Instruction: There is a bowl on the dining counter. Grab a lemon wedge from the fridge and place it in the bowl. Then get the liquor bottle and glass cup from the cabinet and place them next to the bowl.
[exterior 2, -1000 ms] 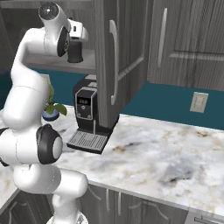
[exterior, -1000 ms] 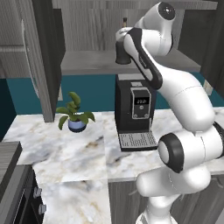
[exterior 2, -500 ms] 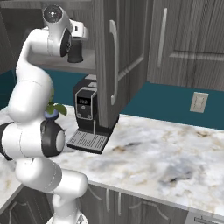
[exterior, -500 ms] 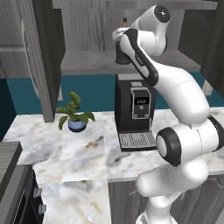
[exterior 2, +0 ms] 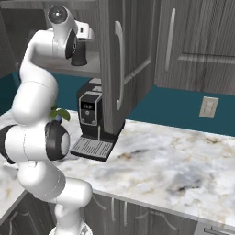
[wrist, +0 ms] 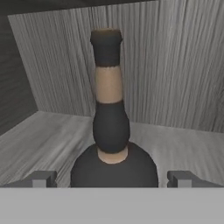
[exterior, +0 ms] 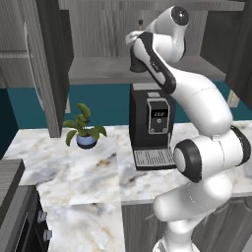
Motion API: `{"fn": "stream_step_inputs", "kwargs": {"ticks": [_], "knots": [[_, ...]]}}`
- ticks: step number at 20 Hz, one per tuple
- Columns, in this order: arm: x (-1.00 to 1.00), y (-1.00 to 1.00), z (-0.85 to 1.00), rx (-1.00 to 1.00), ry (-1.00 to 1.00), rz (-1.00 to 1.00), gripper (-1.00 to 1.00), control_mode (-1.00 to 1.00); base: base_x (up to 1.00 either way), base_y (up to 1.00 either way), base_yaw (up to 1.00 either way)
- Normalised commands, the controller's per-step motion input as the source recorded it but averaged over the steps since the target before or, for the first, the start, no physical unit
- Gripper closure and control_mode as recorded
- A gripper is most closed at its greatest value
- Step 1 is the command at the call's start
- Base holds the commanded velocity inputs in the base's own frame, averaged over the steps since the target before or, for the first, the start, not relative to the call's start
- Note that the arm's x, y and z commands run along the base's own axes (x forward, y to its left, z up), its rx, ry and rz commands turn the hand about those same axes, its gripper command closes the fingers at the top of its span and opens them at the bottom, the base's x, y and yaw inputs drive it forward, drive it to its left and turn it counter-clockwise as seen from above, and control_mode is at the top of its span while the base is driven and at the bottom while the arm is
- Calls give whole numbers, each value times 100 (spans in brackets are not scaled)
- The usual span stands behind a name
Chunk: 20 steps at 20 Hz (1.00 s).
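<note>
Half the liquor bottle (wrist: 111,131) cut off below, between the wide-spread end effector (wrist: 112,178) fingertips

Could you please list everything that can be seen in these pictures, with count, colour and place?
liquor bottle: one, dark with a tan band on its neck, upright on the cabinet shelf, between the fingers.
cabinet: one, grey wood, above the counter, its door swung open.
coffee machine: one, black, on the counter under the cabinet.
potted plant: one, green leaves in a bluish pot, on the counter to the left of the coffee machine.
counter: one, white marble.
wall outlet: one, pale, on the teal wall.
gripper: one, fingers grey, open to either side of the bottle's body.
</note>
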Motion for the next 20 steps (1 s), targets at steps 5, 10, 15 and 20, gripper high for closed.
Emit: {"fn": "stream_step_inputs", "kwargs": {"ticks": [5,10,15,20], "knots": [[23,1,0,-1,0,0,-100,-100,0,0,0],[21,0,0,-1,0,0,-100,-100,0,0,0],[32,0,0,0,0,0,-100,-100,0,0,0],[20,1,0,0,0,0,-100,-100,0,0,0]]}}
